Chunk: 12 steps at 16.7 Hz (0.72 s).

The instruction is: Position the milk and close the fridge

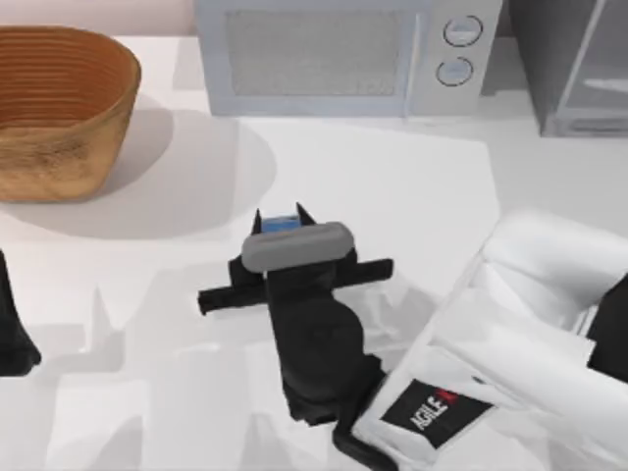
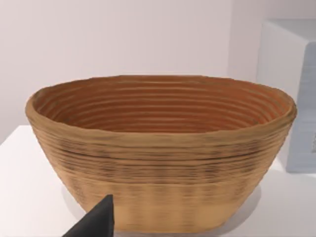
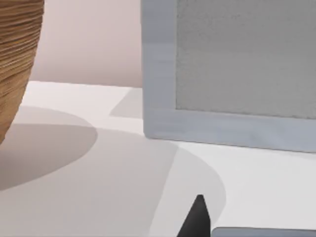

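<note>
The milk [image 1: 280, 225] shows as a small blue top in the middle of the table, in front of the microwave. My right gripper [image 1: 281, 218] reaches in from the lower right, with a dark finger on each side of the carton, shut on it. The gripper's body hides the carton's lower part. One right fingertip [image 3: 197, 217] points toward the microwave. The fridge [image 1: 564, 69] stands at the back right corner, its pale-framed door [image 1: 601, 83] facing the table. My left arm [image 1: 12, 334] stays parked at the left edge, a fingertip [image 2: 98, 219] in front of the basket.
A large woven basket [image 1: 54, 108] [image 2: 158, 148] stands at the back left. The silver microwave [image 1: 334, 59] [image 3: 232, 74] with two round knobs sits at the back centre. White table [image 1: 392, 186] stretches between the milk and the fridge.
</note>
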{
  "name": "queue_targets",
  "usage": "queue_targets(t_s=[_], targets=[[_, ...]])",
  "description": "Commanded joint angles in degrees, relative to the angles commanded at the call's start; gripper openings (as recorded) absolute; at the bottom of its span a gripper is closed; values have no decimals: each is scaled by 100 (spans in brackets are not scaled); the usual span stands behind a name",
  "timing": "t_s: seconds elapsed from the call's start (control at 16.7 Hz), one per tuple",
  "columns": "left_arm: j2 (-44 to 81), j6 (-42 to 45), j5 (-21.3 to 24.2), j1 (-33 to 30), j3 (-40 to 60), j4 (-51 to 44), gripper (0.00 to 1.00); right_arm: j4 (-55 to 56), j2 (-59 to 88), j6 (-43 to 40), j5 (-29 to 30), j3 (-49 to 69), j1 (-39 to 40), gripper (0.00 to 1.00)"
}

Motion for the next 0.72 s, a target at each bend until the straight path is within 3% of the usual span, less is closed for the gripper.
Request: queue_targets(t_s=[0.42,0.72], targets=[[0,0,0,0,0,0,100,-83,-160,13,-66,-57,-77,0],[0,0,0,0,0,0,100,-399,-1220,12,-1036,-858,-1283,0]])
